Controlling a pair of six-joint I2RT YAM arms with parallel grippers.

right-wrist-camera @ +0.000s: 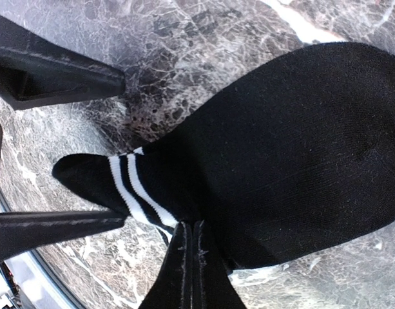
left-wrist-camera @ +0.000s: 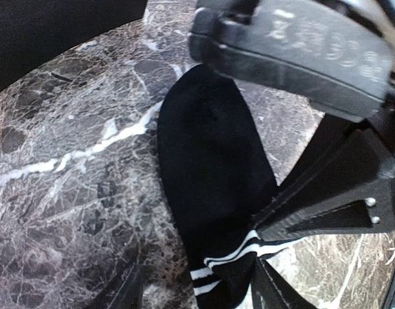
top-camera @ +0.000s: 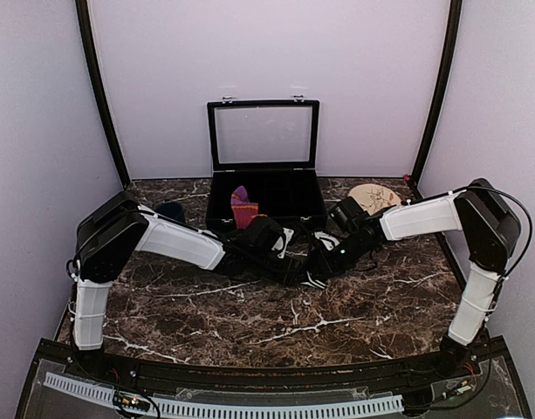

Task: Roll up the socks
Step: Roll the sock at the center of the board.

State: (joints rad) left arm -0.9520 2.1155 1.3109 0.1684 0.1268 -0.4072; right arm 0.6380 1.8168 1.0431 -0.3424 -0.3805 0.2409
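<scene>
The black sock (left-wrist-camera: pixel 210 161) with white stripes lies flat on the marble table between both arms (top-camera: pixel 312 278). My right gripper (right-wrist-camera: pixel 192 228) is shut on the black sock, pinching its edge beside the white stripes (right-wrist-camera: pixel 136 190). My left gripper (left-wrist-camera: pixel 197 283) is open, one finger on each side of the striped cuff, and I cannot tell whether they touch it. In the right wrist view the left gripper's fingers (right-wrist-camera: pixel 55 80) flank the cuff end. The maroon-red sock (top-camera: pixel 243 208) hangs over the front edge of the open black case.
An open black case (top-camera: pixel 319 205) with a raised glass lid stands at the back centre. A dark blue cup (top-camera: pixel 169 210) is at the back left behind my left arm. A tan round plate-like thing (top-camera: pixel 374 196) lies at the back right.
</scene>
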